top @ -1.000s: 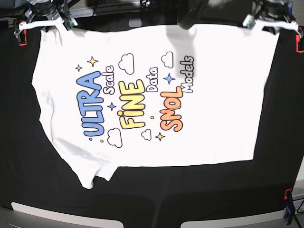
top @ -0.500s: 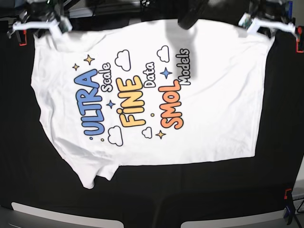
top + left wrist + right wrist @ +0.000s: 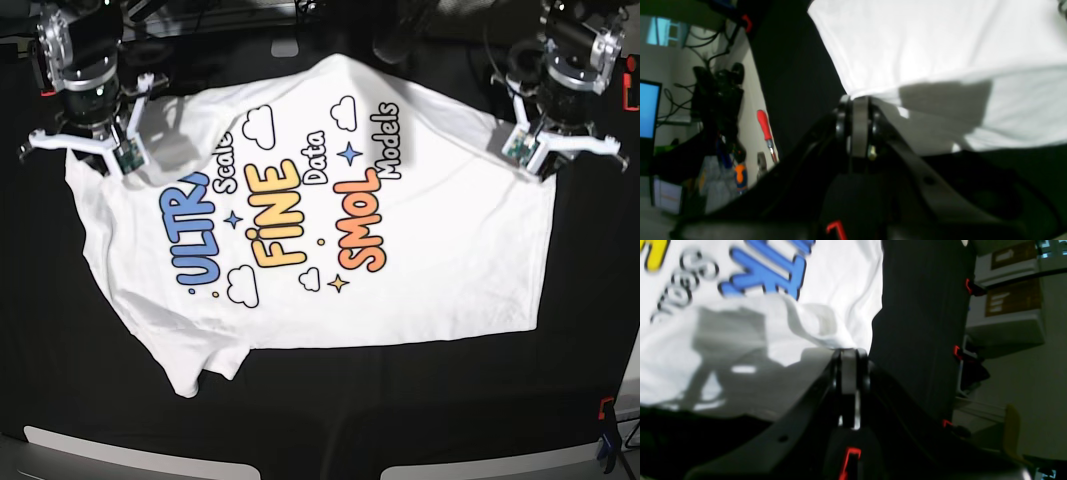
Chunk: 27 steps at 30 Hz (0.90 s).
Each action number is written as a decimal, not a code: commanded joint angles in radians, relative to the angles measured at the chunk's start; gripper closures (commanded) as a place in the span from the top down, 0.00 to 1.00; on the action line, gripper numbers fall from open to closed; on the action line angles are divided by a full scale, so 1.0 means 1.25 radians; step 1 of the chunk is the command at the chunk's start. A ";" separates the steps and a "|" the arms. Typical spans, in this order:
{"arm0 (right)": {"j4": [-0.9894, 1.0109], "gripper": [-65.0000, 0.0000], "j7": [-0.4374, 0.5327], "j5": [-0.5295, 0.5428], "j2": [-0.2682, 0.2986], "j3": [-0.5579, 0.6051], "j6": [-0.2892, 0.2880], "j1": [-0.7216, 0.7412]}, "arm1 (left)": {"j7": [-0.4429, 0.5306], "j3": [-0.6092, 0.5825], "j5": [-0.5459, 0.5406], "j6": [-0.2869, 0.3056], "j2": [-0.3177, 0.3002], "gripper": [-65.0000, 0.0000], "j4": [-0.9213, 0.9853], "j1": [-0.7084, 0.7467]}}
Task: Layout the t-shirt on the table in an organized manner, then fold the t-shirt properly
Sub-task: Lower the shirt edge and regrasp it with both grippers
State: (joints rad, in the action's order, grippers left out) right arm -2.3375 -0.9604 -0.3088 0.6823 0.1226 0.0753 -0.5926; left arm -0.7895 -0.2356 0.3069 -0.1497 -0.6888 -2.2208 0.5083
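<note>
The shirt (image 3: 400, 230) lies print-up on the table (image 3: 90, 400), and the lettering reads clearly from the base view: "ULTRA" in blue, "Scale" in white outline, "FINE" in yellow, "Data" in white, "SMOL" in orange, "Models" in white, all running up the cloth, with small clouds and stars scattered around. The top of "ULTRA" is partly covered where the cloth folds over by the left-hand arm in that view.

That arm carries the right gripper (image 3: 108, 160). Its jaws are pressed together on a pinch of the shirt's far-left edge; the right wrist view shows the cloth (image 3: 750, 350) bunching right into the closed tips (image 3: 849, 355), blue letters just beyond.

Over on the far right of the base view, the left gripper (image 3: 528, 155) is clamped shut too, nipping the shirt's far-right corner. The left wrist view has the white hem (image 3: 940, 50) drawn straight into the shut tips (image 3: 858, 103), black table to the side.

Between the two grips the far edge of the shirt is raised and pulled toward the near side, arching up in the middle. The near half rests flat, one sleeve crumpled at the near left. A red clip (image 3: 606, 408) sits at the table's near-right edge.
</note>
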 commanded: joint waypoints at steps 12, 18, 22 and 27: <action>0.111 0.00 0.067 0.033 0.001 -0.004 0.008 0.160 | 0.039 0.004 -0.023 -0.012 0.010 0.00 0.071 -0.067; 0.209 0.00 0.101 0.113 -0.047 -0.004 -0.016 0.251 | 0.042 0.005 -0.023 -0.013 0.072 0.00 0.152 -0.129; 0.266 0.00 0.118 0.127 -0.091 -0.004 -0.039 0.305 | 0.038 0.005 -0.023 -0.012 0.116 0.00 0.171 -0.170; 0.328 0.00 0.121 0.128 -0.112 -0.004 -0.039 0.368 | -0.006 0.006 0.028 -0.012 0.121 0.00 0.173 -0.189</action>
State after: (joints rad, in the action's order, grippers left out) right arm -1.9121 -0.8307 -0.1276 0.5289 0.1272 0.0181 -0.1471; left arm -0.8112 -0.2348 0.3332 -0.1490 -0.5297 -1.9892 0.2768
